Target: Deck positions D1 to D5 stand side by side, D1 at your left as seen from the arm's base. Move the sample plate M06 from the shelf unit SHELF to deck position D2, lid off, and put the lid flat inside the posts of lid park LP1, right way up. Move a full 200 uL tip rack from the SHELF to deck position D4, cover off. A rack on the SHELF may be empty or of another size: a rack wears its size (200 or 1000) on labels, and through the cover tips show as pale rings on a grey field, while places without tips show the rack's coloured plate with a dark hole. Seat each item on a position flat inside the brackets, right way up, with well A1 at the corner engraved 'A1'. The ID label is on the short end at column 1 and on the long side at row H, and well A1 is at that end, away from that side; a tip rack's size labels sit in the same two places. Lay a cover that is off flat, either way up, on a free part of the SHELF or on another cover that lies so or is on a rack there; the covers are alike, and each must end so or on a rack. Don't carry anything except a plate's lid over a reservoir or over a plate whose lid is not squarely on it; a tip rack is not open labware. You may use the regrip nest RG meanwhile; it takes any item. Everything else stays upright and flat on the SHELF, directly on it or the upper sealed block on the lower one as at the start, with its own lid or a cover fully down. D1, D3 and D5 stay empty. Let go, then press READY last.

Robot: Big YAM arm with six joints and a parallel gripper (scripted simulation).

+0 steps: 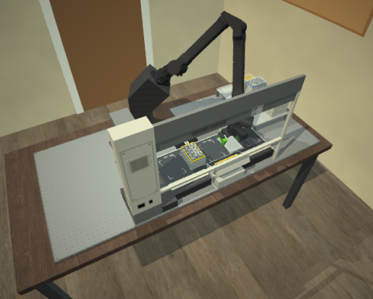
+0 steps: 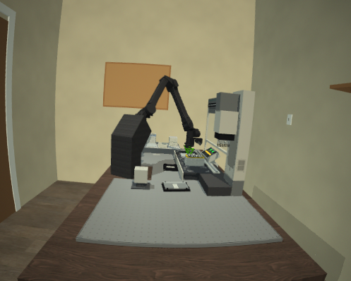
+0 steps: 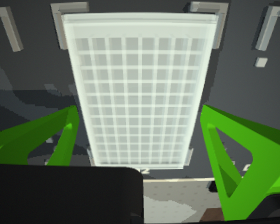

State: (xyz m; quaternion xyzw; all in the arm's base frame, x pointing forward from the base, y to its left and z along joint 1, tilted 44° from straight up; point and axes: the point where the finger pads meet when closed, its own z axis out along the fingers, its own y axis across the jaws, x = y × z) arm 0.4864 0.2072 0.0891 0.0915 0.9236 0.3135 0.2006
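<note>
Pincer [image 3: 141, 150] released – green fingers spread clear of the white sample plate [image 3: 138, 90] seated between deck brackets [image 3: 68, 12]

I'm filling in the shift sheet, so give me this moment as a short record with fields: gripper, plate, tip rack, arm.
gripper: gripper open, green fingers apart from the plate's long sides
plate: white gridded plate flat on the dark deck, between grey corner brackets
tip rack: yellow-rimmed tip rack standing on the deck, apart from the plate
arm: black arm reaching over the grey rail onto the deck
</note>
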